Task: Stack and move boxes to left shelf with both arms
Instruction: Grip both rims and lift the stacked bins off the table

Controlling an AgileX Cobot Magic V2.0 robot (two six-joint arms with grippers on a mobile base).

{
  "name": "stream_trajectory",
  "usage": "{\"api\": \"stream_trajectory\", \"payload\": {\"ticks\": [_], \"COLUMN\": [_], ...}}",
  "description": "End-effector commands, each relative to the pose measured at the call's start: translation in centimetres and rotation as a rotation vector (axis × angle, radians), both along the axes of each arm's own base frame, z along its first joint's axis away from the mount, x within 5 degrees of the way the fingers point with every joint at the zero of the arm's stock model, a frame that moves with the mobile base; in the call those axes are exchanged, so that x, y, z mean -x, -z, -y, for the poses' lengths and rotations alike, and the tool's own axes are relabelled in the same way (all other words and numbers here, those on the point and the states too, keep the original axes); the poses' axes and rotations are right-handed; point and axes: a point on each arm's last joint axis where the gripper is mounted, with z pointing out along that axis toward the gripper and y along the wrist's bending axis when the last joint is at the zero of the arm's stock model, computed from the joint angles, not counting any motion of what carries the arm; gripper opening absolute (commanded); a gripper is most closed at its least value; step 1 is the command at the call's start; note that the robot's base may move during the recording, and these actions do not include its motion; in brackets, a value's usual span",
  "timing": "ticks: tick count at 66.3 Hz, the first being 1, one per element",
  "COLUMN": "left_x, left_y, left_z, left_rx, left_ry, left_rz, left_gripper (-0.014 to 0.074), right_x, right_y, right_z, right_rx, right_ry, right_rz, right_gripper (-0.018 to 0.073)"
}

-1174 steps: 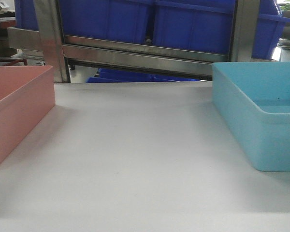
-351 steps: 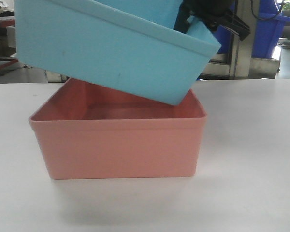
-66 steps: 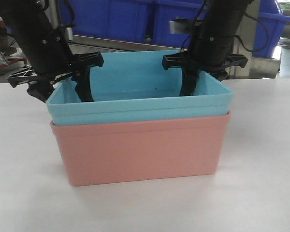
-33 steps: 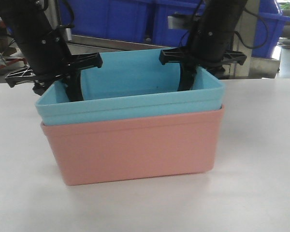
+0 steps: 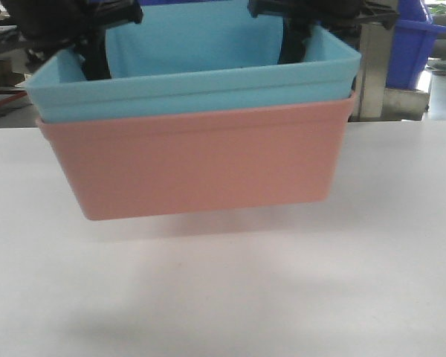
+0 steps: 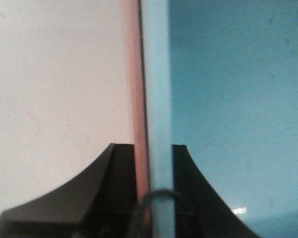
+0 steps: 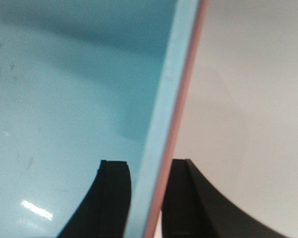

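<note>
Left gripper [image 6: 154, 191], right gripper [image 7: 148, 198], fingers [image 6: 114, 188] pinched nearly together

Both wrist views are blurred. The left gripper [image 6: 153, 163] and right gripper [image 7: 148, 178] run off their lower edges, and the front view's top edge cuts both off too. The blue box [image 5: 193, 82] has its lower walls and floor hidden inside the pink box [image 5: 201, 163]. A dark blue crate [image 5: 412, 44] beyond the desk's [image 5: 282, 297] far edge is mostly covered.
</note>
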Motion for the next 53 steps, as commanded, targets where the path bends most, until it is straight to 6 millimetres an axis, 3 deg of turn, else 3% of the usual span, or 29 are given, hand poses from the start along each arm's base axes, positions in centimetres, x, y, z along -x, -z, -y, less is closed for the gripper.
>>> {"api": "stream_trajectory", "payload": {"ticks": [1, 26, 40, 53], "left_x": [2.0, 6.7, 8.3, 9.2], "left_y": [-5.6, -9.0, -9.3, -9.3], "left_z": [-0.5, 1.0, 2.7, 4.8], "left_rx": [0.058, -0.04, -0.008, 0.03], "left_ry": [-0.009, -0.033, 0.001, 0.034], "left_rz": [0.181, 0.248, 0.24, 0.263], "left_gripper": [-0.0003, -0.0003, -0.0003, -0.0003], "right_x": [1.3, 5.8, 7.8, 9.0], "right_y": [-4.7, -7.6, -8.2, -8.4], "right_z": [1.2, 0.7, 0.4, -1.7], "right_rx": [-0.012, -0.001, -0.021, -0.056], "right_ry": [0.016, -0.004, -0.012, -0.064], "right_rz": [0.153, 0.208, 0.223, 0.236], "right_gripper": [0.0056, 0.0056, 0.0056, 0.0056]}}
